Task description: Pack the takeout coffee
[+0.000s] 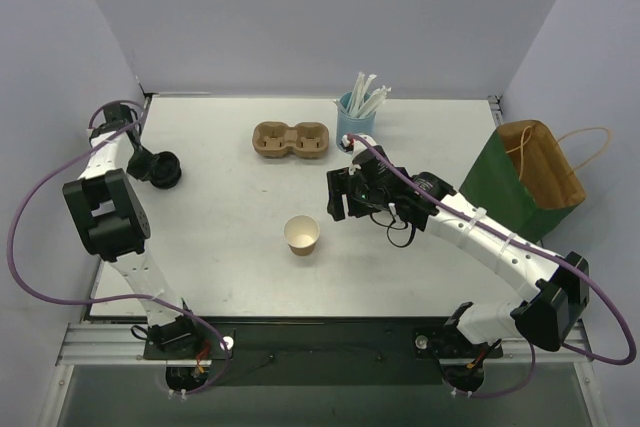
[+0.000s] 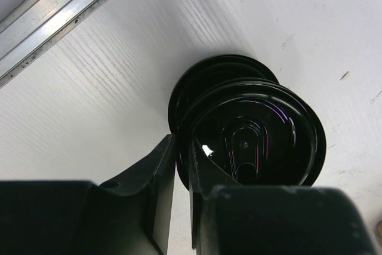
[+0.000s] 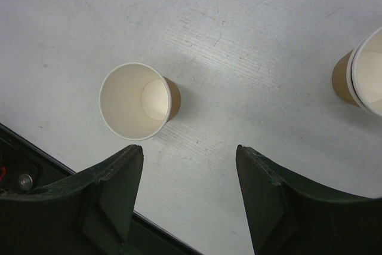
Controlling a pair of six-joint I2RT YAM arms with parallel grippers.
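The takeout coffee, a small tan cup with a white rim, stands upright near the middle of the bench, touching nothing. At the far left, the left tool is pinched on the rim of a black lid. Farther back sit a brown pulp carrier and a blue cup of straws. The right tool hangs spread wide just right of the coffee. A green paper bag stands at the right edge.

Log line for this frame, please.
left gripper: shut on black lid | right gripper: open, near paper cup | paper cup: upright, unlidded, on table
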